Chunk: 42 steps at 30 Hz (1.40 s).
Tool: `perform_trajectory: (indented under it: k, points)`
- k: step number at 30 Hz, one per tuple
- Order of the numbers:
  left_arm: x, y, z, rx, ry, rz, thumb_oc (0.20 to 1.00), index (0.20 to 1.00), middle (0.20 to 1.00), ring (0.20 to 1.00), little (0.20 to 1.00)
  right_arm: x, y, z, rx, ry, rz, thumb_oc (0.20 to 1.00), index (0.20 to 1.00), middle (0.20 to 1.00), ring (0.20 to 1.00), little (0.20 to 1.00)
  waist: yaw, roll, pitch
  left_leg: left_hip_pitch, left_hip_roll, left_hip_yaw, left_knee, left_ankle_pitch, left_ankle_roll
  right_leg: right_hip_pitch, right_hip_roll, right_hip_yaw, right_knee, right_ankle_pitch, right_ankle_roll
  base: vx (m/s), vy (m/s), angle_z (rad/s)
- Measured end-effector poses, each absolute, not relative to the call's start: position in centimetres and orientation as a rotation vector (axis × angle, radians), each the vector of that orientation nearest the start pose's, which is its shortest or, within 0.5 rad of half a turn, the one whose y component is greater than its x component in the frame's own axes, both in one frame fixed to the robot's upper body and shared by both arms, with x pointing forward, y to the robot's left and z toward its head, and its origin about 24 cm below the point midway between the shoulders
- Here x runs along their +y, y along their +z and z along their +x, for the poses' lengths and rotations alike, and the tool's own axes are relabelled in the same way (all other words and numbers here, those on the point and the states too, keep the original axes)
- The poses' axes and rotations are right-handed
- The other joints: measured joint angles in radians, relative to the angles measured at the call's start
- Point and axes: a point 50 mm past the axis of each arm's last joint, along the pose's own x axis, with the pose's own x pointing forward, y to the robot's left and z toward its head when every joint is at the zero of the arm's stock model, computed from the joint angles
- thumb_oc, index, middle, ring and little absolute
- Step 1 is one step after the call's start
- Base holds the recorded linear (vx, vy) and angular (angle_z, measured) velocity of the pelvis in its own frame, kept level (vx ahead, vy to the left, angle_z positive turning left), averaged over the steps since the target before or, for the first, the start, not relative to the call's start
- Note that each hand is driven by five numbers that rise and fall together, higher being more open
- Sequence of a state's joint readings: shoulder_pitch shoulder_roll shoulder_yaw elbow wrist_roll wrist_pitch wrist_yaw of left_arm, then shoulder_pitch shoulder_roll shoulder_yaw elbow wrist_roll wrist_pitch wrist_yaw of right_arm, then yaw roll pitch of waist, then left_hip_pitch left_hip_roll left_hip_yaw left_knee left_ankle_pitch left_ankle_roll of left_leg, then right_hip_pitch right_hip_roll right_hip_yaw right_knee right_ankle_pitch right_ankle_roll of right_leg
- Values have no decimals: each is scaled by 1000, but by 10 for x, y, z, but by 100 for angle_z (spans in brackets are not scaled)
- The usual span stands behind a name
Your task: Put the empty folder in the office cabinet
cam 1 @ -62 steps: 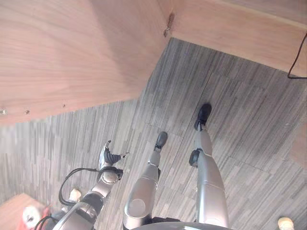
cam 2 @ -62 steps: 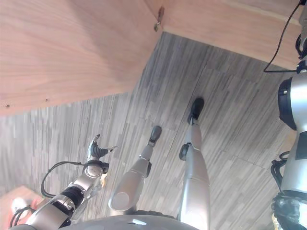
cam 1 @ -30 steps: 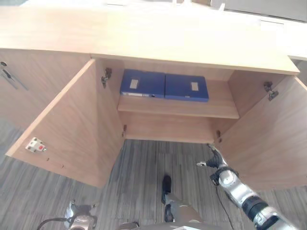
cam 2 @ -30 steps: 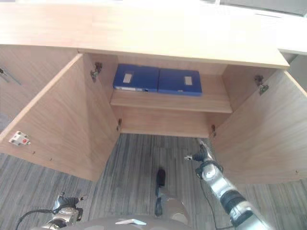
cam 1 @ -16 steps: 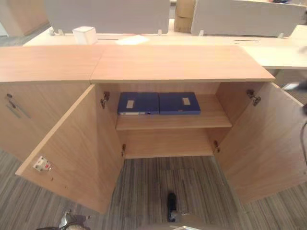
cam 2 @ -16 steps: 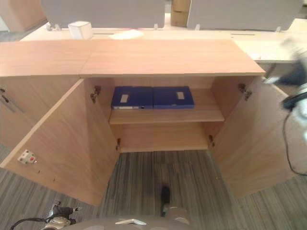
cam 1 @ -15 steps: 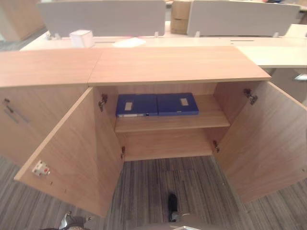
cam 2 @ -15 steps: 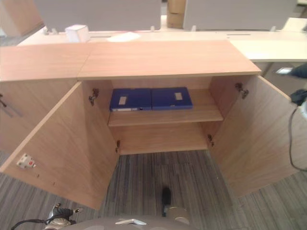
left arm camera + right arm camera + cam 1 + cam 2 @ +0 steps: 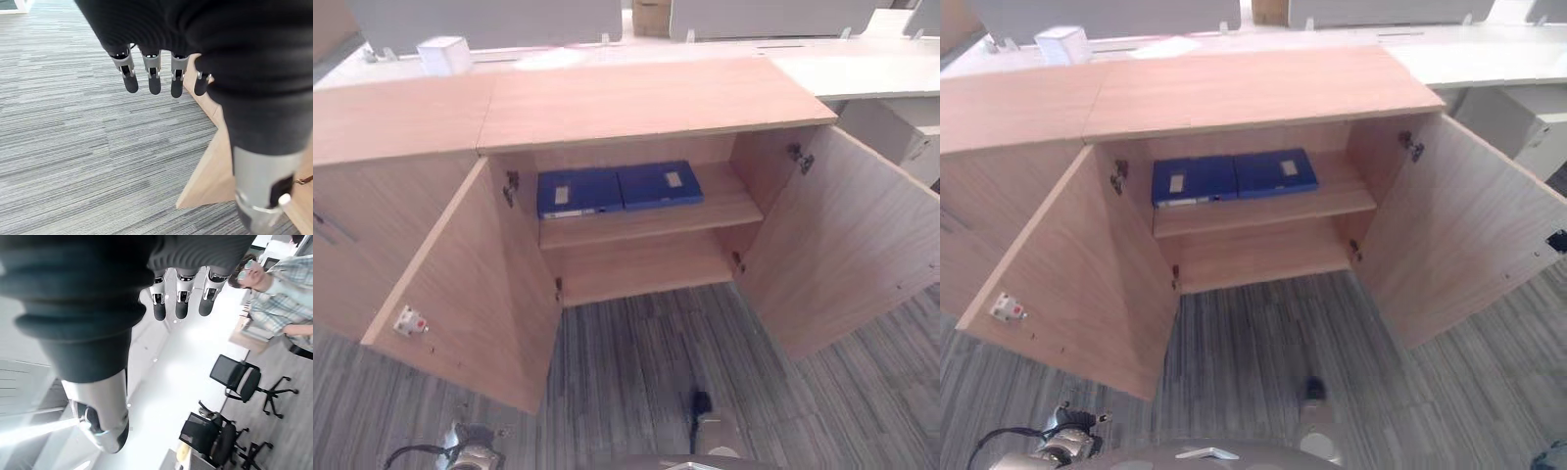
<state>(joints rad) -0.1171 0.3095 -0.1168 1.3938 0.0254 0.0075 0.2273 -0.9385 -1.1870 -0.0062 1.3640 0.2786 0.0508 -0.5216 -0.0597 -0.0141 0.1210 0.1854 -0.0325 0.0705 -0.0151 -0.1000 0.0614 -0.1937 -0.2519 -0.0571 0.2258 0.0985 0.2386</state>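
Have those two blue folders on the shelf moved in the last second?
No. The blue folders lie side by side at the same spot on the cabinet's upper shelf; the camera shifted.

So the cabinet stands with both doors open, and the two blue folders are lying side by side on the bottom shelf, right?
Not quite. Both doors of the cabinet are open and the two blue folders do lie side by side, but they are on the upper shelf, not the bottom one. The left eye view shows the lower compartment beneath them holding nothing.
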Motion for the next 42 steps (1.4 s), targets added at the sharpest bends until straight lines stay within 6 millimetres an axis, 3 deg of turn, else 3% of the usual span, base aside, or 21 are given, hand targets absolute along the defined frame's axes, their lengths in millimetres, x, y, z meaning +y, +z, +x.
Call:
perform_trajectory:
  k: [1, 2, 5, 9, 12, 13, 18, 21, 24, 30, 36, 39, 42]
  points:
    - [282, -145, 104, 1236, 295, 527, 1000, 1000, 1000, 1000, 1000, -501, 232, 216, 135, -1459, -366, 1000, 1000, 1000, 1000, 1000, 16, -9, -2, -4, 9, -2, -2, 2, -5, 59, -7, 9, -17, -4, 12, 37, -94, 6]
    - [289, -143, 101, 1235, 307, 541, 1000, 1000, 1000, 1000, 1000, -500, 229, 218, 141, -1452, -348, 1000, 1000, 1000, 1000, 1000, 29, -23, -4, -4, 13, -1, -7, 5, -15, 128, -8, 12, -65, 59, -2, 78, -136, -15]
    - [302, -136, 108, 1203, 337, 569, 1000, 1000, 1000, 1000, 1000, -502, 200, 210, 239, -1434, -285, 1000, 1000, 1000, 1000, 1000, 71, -70, -26, -3, 27, 4, -46, 34, -66, 222, 3, -31, -241, 47, -2, 56, -71, -8]
    - [299, -133, 119, 1153, 323, 562, 1000, 1000, 1000, 1000, 1000, -493, 152, 214, 404, -1327, -245, 1000, 1000, 1000, 1000, 1000, 68, -86, -43, -52, 50, -2, -53, 54, -113, 205, 32, -33, -272, -17, -51, 46, -76, 4]
    - [288, -133, 131, 1113, 257, 581, 1000, 1000, 1000, 1000, 1000, -491, 123, 203, 523, -1297, -208, 1000, 1000, 1000, 1000, 1000, 62, -58, -62, -79, 85, -24, -49, 72, -140, 208, 69, -49, -306, -3, -70, 77, -78, 17]
    - [288, -132, 133, 1102, 246, 581, 1000, 1000, 1000, 1000, 1000, -494, 112, 191, 570, -1298, -210, 1000, 1000, 1000, 1000, 1000, 56, -58, -77, -99, 93, -38, -49, 74, -143, 203, 76, -64, -307, -8, -70, 68, -75, 22]
    - [291, -135, 122, 1136, 243, 582, 1000, 1000, 1000, 1000, 1000, -497, 90, 165, 638, -1339, -115, 1000, 1000, 1000, 1000, 1000, 56, -31, -101, -107, 98, -53, -45, 83, -152, 199, 81, -75, -307, 0, -83, 59, -63, 9]
    - [295, -136, 114, 1163, 250, 587, 1000, 1000, 1000, 1000, 1000, -495, 84, 163, 666, -1325, -98, 1000, 1000, 1000, 1000, 1000, 56, -30, -101, -113, 98, -64, -46, 88, -155, 199, 80, -86, -307, 0, -84, 74, -101, 10]
    - [297, -138, 105, 1188, 273, 553, 1000, 1000, 1000, 1000, 1000, -485, 63, 168, 642, -1259, -35, 1000, 1000, 1000, 1000, 1000, 51, -32, -102, -130, 101, -78, -38, 91, -158, 195, 82, -98, -308, -1, -87, 41, -84, 15]
    - [299, -138, 102, 1201, 268, 549, 1000, 1000, 1000, 1000, 1000, -478, 57, 177, 597, -1219, 45, 1000, 1000, 1000, 1000, 1000, 77, -16, -99, -139, 100, -88, -34, 93, -158, 194, 82, -108, -308, -1, -88, 21, -90, 6]
    - [296, -137, 110, 1175, 257, 543, 1000, 1000, 1000, 1000, 1000, -461, 65, 217, 576, -1071, -54, 1000, 1000, 1000, 1000, 1000, 98, 19, -94, -144, 101, -102, -33, 100, -163, 197, 82, -119, -308, -1, -88, -2, -90, 5]
    - [294, -137, 114, 1159, 253, 523, 1000, 1000, 1000, 1000, 1000, -444, 76, 249, 533, -973, -104, 1000, 1000, 1000, 1000, 1000, 108, 33, -86, -144, 101, -105, -33, 106, -164, 199, 82, -124, -309, -2, -85, 1, -49, 6]
    - [296, -139, 104, 1190, 258, 515, 1000, 1000, 1000, 1000, 1000, -444, 76, 249, 550, -974, -135, 1000, 1000, 1000, 1000, 1000, 112, 40, -82, -144, 102, -111, -35, 110, -165, 203, 82, -131, -309, -3, -84, -2, -67, 4]
